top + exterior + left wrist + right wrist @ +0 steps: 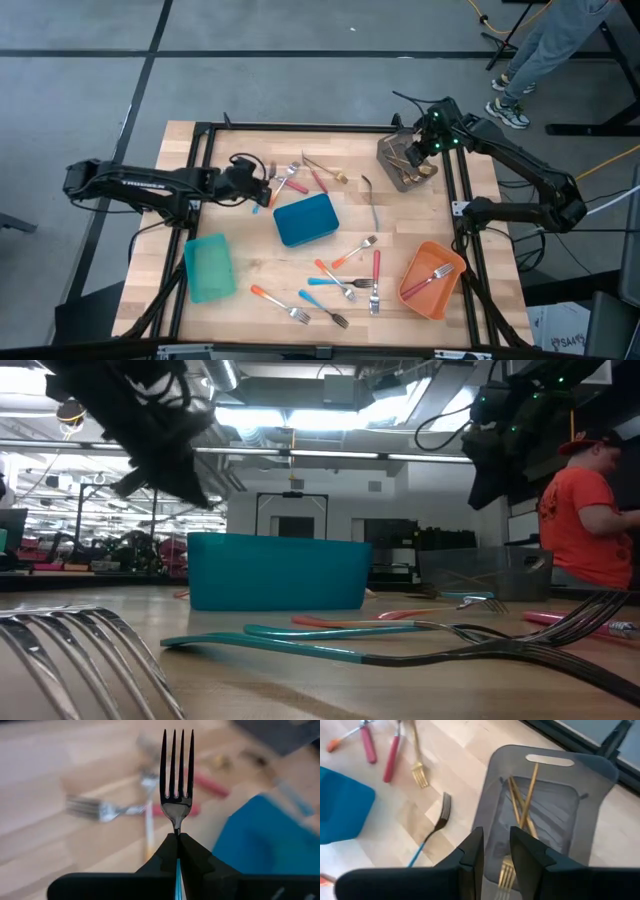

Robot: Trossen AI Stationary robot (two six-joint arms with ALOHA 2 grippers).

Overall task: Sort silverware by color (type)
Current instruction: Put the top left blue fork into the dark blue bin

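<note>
My left claw [177, 836] is clamped on a blue-handled fork [176, 775], tines up, above the table [250, 250] beside the blue bin [306, 220]. Farther off, my right claw [496, 842] hangs part open and empty over the grey bin [600, 775] holding gold utensils [527, 795].

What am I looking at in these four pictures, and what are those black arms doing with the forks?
It is a robot with two dark arms at a wooden table, sorting cutlery by colour. One picture looks down from above, one looks level across the tabletop, and two come from cameras on the wrists. The left gripper is shut on a blue-handled fork, held up near the blue bin. The right gripper hovers over the grey bin, which holds gold utensils; its fingers stand apart with nothing visibly between them. Other forks lie loose on the table, one already in the orange bin. A teal bin sits near the left arm. A person stands in the room behind.
</note>
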